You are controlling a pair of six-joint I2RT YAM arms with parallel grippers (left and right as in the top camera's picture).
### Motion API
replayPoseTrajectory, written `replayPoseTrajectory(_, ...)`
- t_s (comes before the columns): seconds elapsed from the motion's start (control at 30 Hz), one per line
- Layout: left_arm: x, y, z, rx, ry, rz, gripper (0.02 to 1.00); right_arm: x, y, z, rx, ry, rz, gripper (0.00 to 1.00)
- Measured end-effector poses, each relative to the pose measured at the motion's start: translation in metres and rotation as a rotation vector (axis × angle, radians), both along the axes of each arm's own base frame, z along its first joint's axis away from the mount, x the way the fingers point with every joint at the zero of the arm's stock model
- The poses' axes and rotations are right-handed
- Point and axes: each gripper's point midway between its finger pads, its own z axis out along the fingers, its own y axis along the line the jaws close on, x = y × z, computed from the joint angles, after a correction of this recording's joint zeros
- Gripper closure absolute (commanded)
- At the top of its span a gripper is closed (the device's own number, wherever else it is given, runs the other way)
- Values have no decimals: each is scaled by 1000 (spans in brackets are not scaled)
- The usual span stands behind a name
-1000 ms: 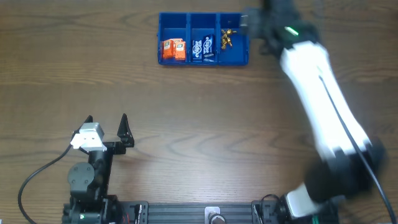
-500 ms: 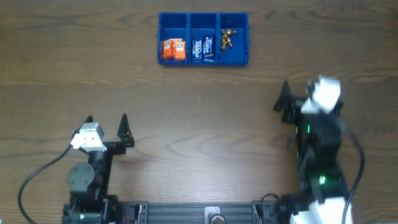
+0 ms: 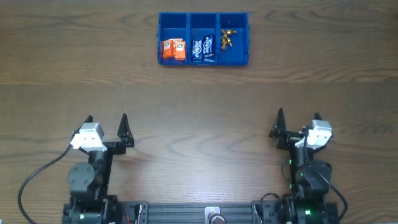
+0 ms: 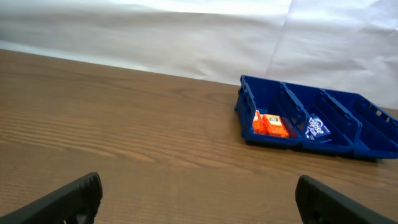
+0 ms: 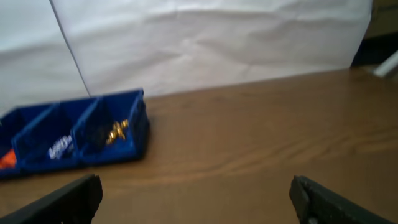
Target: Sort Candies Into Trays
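left gripper (image 3: 106, 118) released, fingers (image 4: 71, 198) spread wide, tips aimed up the brown wooden table (image 3: 199, 93) toward its far edge. carried on the left arm (image 3: 90, 177), folded back compactly over its base at the near edge, wrist held level and low above the wood. right gripper (image 3: 298, 114) likewise slack and splayed, gripping nothing, pointed the same way, borne by the right arm (image 3: 308, 180), tucked over its own base in a matching folded pose. both grippers well apart from each other, with a wide stretch of wood ahead of them. far across that stretch, near the far edge and roughly midway between the two arms, a blue tray (image 3: 159, 38) of three compartments set side by side. in its left compartment, orange candies (image 3: 173, 50) bunched toward the near end; in the middle one, blue-wrapped candies (image 3: 204, 47); in the right one, gold candies (image 3: 226, 39), small and loosely heaped. beyond the table's far edge, in both wrist views, a white sheet (image 4: 155, 31) hanging as a backdrop.
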Motion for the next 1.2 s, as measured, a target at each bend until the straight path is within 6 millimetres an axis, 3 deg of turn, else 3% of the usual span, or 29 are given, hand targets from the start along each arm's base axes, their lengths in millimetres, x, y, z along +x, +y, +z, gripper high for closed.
replayPoseTrajectory(0.43, 0, 0, 0, 0, 0, 0, 20, -3, 11, -2, -107, 1, 73, 3)
replayPoseTrajectory(1.2, 0, 0, 0, 0, 0, 0, 20, -3, 16, -3, -123, 5, 104, 3)
